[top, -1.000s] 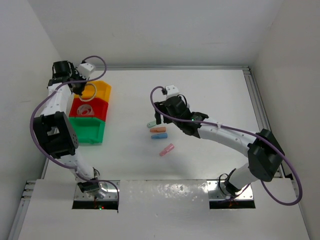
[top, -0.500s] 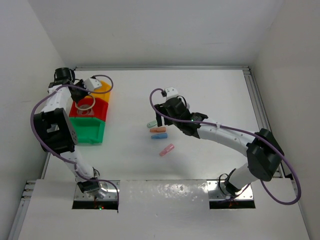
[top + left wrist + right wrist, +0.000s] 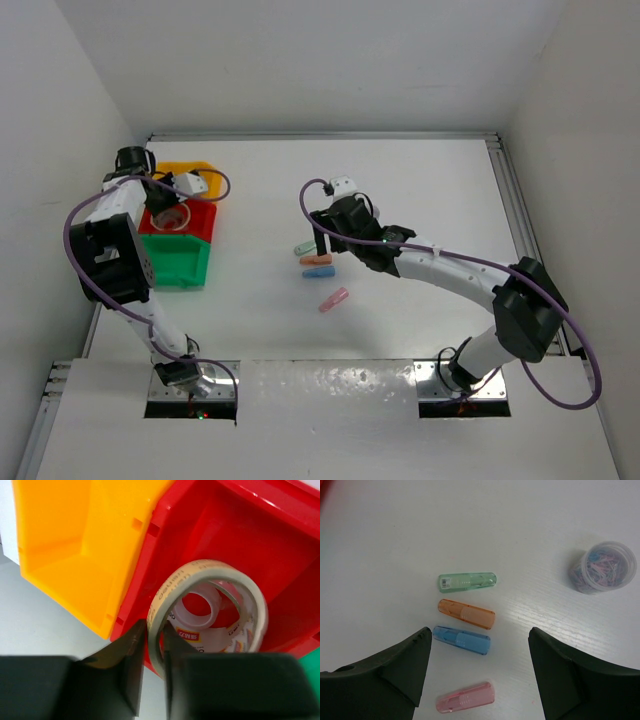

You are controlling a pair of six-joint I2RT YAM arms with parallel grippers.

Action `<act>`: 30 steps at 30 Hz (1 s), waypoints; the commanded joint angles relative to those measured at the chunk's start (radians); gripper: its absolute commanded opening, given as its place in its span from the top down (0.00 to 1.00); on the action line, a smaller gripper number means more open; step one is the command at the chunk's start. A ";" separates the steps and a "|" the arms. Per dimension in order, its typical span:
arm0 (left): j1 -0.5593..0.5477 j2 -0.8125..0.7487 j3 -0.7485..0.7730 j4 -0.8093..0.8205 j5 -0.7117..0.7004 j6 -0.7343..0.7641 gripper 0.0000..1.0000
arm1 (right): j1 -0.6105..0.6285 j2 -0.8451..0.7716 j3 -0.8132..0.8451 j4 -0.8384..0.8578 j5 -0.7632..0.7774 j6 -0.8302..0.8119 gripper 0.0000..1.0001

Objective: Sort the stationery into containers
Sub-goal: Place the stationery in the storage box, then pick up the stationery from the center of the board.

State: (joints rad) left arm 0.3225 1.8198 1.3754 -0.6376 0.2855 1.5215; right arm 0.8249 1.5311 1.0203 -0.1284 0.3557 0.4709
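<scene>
Left wrist: left jaws letting go of tan ring [image 3: 207, 569], apparently over red bin [image 3: 240, 525]; right jaws wide apart.

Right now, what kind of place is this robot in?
Probably a robot lab: plain white walls box in a white table, the left arm and right arm are bolted at its near edge, and a yellow bin, red bin and green bin stand together.

Left claw [image 3: 152, 632] with tan ring [image 3: 205, 569] shifted over red bin [image 3: 280, 545].
</scene>
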 commanded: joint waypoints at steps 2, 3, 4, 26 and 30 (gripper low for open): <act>0.004 0.013 -0.006 0.073 -0.014 -0.010 0.59 | -0.009 0.001 0.003 -0.002 0.008 0.000 0.23; 0.004 0.016 -0.001 0.084 -0.020 -0.032 0.53 | -0.007 0.003 0.004 -0.001 0.011 0.000 0.23; 0.004 0.022 0.017 0.088 -0.028 -0.067 0.49 | -0.012 0.001 0.004 -0.005 0.008 0.000 0.23; -0.023 -0.099 0.208 0.061 0.276 -0.645 0.32 | -0.179 -0.157 -0.111 -0.125 -0.083 0.092 0.17; -0.130 -0.097 0.223 0.007 0.258 -0.741 0.53 | -0.245 -0.198 -0.150 -0.139 -0.104 0.126 0.17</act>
State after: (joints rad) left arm 0.2798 1.7679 1.5719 -0.5880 0.4908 0.9241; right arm 0.6125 1.3781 0.8867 -0.2588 0.2764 0.5514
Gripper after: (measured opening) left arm 0.478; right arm 0.831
